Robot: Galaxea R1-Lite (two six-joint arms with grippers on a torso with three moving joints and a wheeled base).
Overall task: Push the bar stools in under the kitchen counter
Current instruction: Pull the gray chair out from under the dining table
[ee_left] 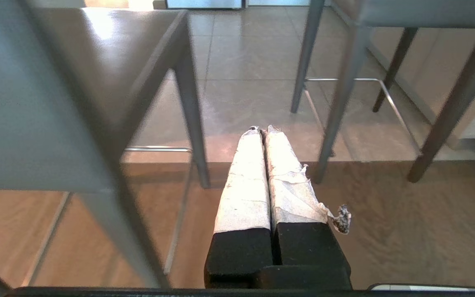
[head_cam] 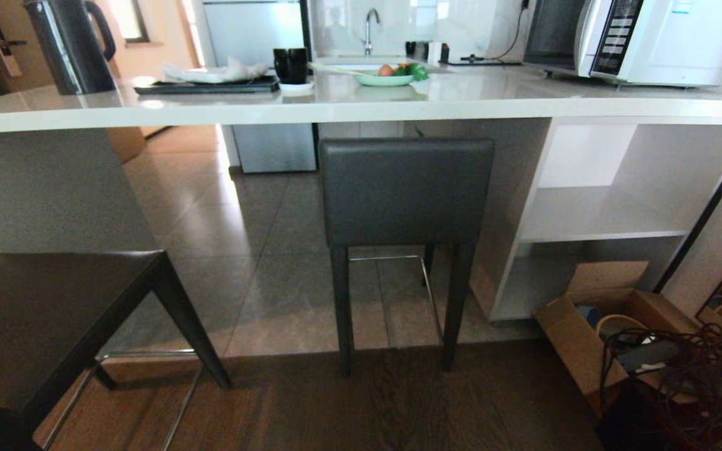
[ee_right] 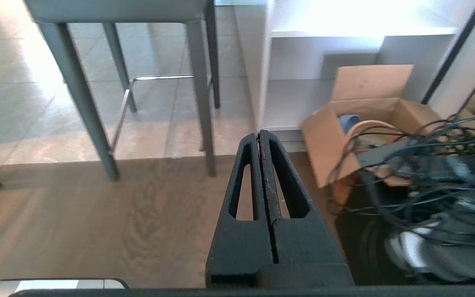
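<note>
Bar stools: one (head_cam: 406, 191) is standing at the tabletop (head_cam: 336, 109), another (head_cam: 41, 319) sitting nearer; both tools (left (ee_left: 262, 130), right (ee_right: 259, 134)) are hanging closed, empty.

No words, brand names or numbers can be read anywhere in these views. The microwave (head_cam: 649, 37), standing on the counter (head_cam: 361, 103) at about one o'clock in the head view, has a dark control panel with rows of pale buttons and a small blue sticker near its top edge, but their markings are too small to make out. The cardboard box (head_cam: 593, 326) at four o'clock shows no print.
</note>
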